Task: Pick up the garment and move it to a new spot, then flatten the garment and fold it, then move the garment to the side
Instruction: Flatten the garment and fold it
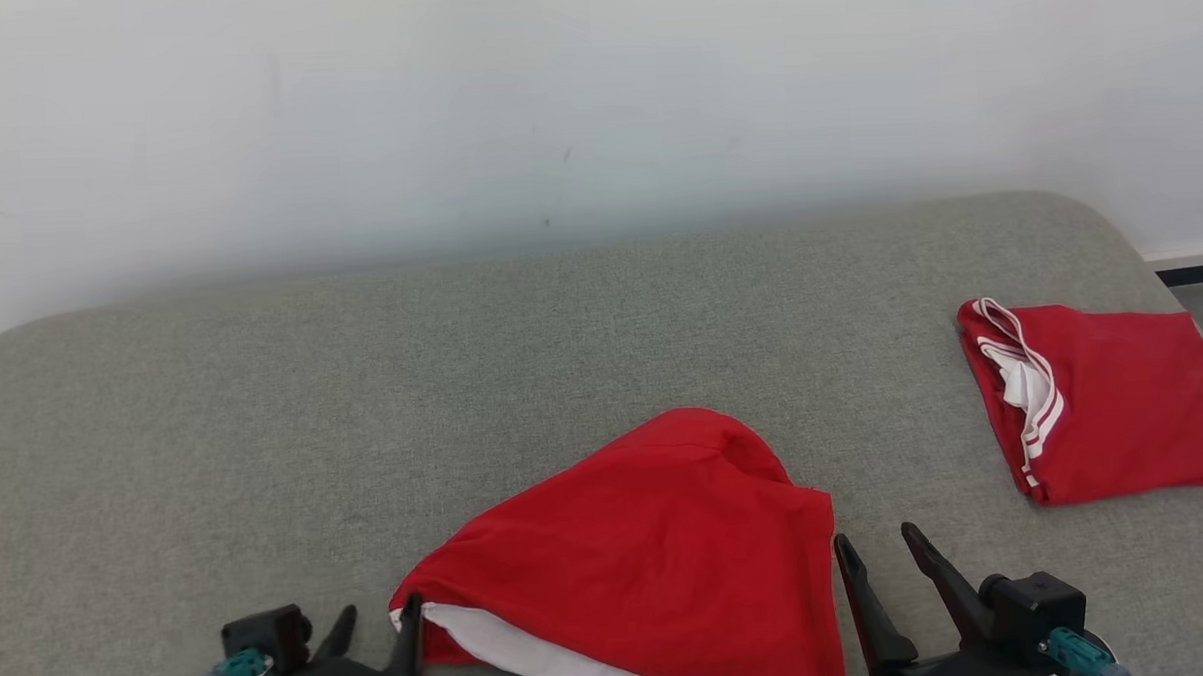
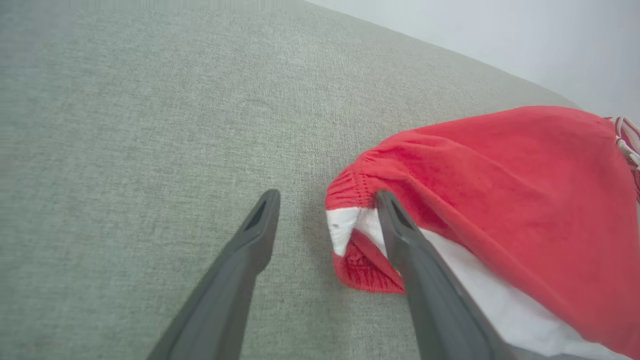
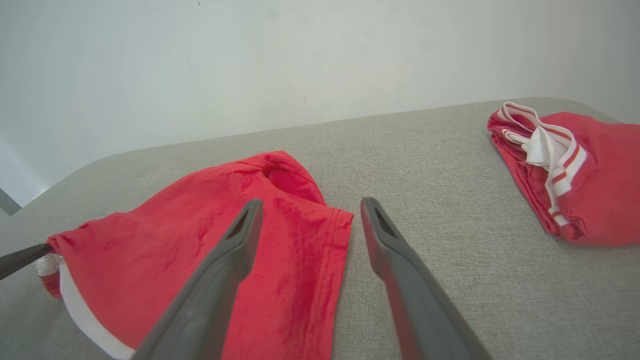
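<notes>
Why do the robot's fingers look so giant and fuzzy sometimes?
Left wrist view: the left hand sits close to the wide lens, so its fingers loom, soft-edged. Right wrist view: the right hand likewise. Head view: even light, hands small.

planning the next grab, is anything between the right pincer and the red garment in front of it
Nothing visible. The open right pincer sits right at the red garment's hemmed edge. The folded red-and-white garment lies apart, farther right.

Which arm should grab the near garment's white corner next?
Left: the left end effector, open, is at that corner of the red garment; the right end effector is beside the opposite hem.
</notes>
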